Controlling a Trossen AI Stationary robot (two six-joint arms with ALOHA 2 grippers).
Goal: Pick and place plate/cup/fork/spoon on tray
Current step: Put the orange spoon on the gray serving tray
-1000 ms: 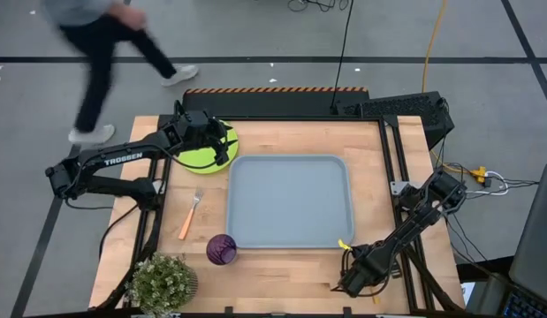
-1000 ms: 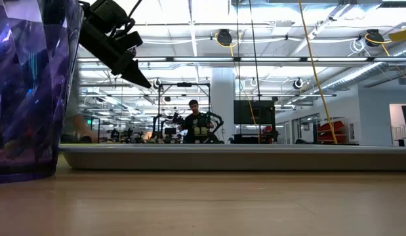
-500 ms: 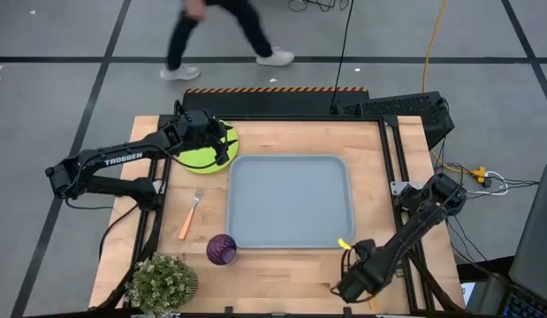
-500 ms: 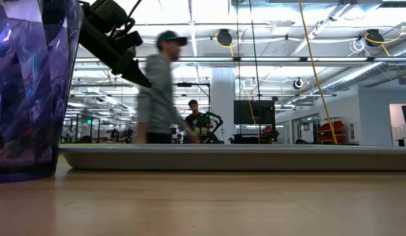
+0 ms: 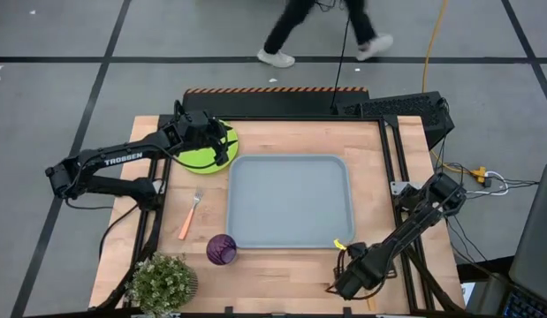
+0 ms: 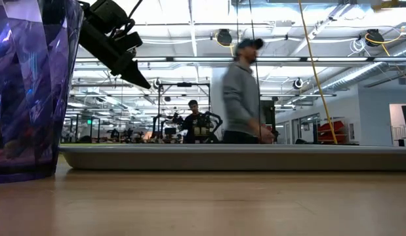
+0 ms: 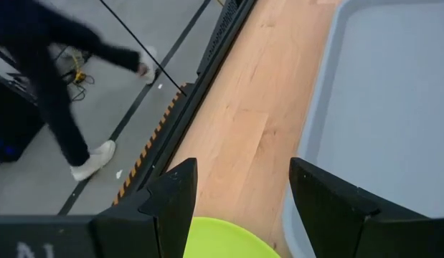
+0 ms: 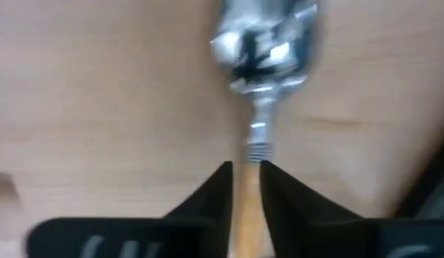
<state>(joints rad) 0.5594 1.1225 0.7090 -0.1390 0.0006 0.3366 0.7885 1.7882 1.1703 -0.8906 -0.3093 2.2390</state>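
Right gripper point(image 8: 243, 188) – shifted slightly toward 7 o'clock off the tray point(image 5: 246, 177) corner – hovers above the spoon point(image 8: 261, 43) handle with near-closed fingers, so placement remains pending.

I see a light wooden table point(image 5: 282, 132) with a small green potted plant point(image 5: 160, 283) at its near left corner. A person in dark trousers and white shoes point(image 5: 319, 31) walks across the grey floor beyond the table's far edge, blurred in the low view point(image 6: 242, 92).
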